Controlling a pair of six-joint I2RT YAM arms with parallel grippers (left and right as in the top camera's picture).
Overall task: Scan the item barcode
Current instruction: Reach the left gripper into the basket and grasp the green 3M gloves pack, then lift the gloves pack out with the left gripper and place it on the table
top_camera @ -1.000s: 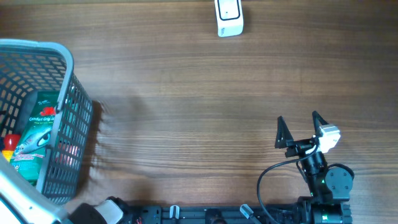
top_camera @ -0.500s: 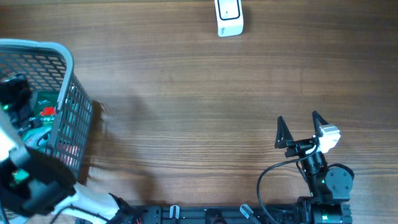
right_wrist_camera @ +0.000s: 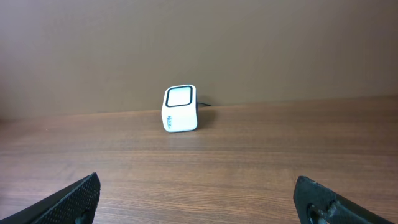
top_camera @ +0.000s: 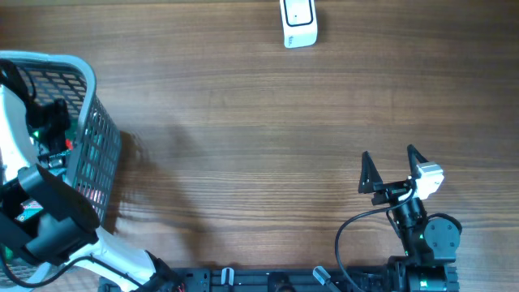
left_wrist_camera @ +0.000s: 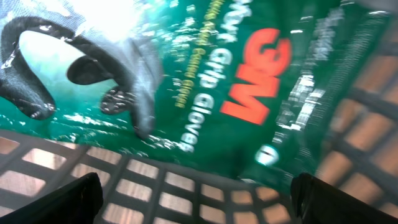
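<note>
Down in the basket point(top_camera: 91, 138) on the left side of the table point(top_camera: 243, 146) lay the item, a green glove pack point(left_wrist_camera: 205, 81), flat on the mesh floor, printed face up. No barcode showed on that face. The left gripper point(left_wrist_camera: 198, 198) hung just above it, jaws spread wide, holding nothing. For a clean pick it probably needed to come down on one edge of the pack, pinch the packaging and not the mesh, then lift straight up clear of the wall. The barcode was likely on the back, so the pack would need turning toward the scanner point(right_wrist_camera: 180, 109). The arm hid any other basket contents. The scanner stood upright at the far edge, well apart. The right gripper point(top_camera: 394, 162) sat fully open and empty, facing it.
</note>
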